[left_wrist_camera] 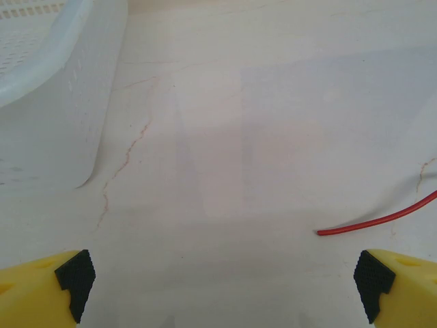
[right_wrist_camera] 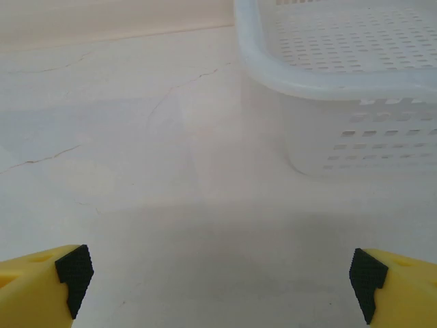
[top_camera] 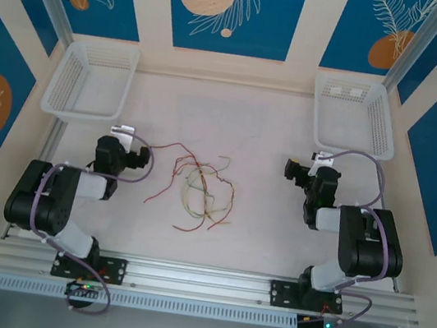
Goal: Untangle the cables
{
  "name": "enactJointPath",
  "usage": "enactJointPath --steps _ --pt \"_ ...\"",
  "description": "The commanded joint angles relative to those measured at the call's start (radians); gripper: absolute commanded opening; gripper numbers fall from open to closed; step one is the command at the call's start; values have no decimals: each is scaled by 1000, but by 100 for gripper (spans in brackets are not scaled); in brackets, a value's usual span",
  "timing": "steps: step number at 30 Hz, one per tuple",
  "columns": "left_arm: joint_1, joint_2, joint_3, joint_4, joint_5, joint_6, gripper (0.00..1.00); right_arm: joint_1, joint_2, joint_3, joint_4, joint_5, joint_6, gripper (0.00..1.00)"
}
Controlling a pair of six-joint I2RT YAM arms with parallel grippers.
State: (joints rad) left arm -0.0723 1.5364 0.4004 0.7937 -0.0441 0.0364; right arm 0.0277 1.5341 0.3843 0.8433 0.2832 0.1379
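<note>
The cables point(top_camera: 201, 186) lie in a loose tangle of thin red and pale yellow-green wires on the table, midway between the two arms. My left gripper point(top_camera: 123, 132) is left of the tangle, open and holding nothing. In the left wrist view it point(left_wrist_camera: 222, 280) spreads wide over bare table, and one red cable end point(left_wrist_camera: 382, 220) lies just ahead of its right fingertip point(left_wrist_camera: 372, 283). My right gripper point(top_camera: 324, 158) is right of the tangle and apart from it. In the right wrist view it point(right_wrist_camera: 220, 277) is also wide open, with bare table between its tips.
A white perforated basket point(top_camera: 90, 81) stands at the back left, close ahead of the left gripper point(left_wrist_camera: 48, 89). A second basket point(top_camera: 356, 111) stands at the back right, just ahead of the right gripper point(right_wrist_camera: 341, 82). Pale table point(top_camera: 264, 138) stretches between the baskets.
</note>
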Motion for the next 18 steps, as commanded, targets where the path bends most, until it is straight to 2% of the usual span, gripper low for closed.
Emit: enactJointPath --steps 1,18 --pt "8 -6 18 2 24 13 100 -2 -11 4 14 -2 5 99" --pt "11 -5 20 -1 30 10 100 -3 -11 5 13 -6 9 99"
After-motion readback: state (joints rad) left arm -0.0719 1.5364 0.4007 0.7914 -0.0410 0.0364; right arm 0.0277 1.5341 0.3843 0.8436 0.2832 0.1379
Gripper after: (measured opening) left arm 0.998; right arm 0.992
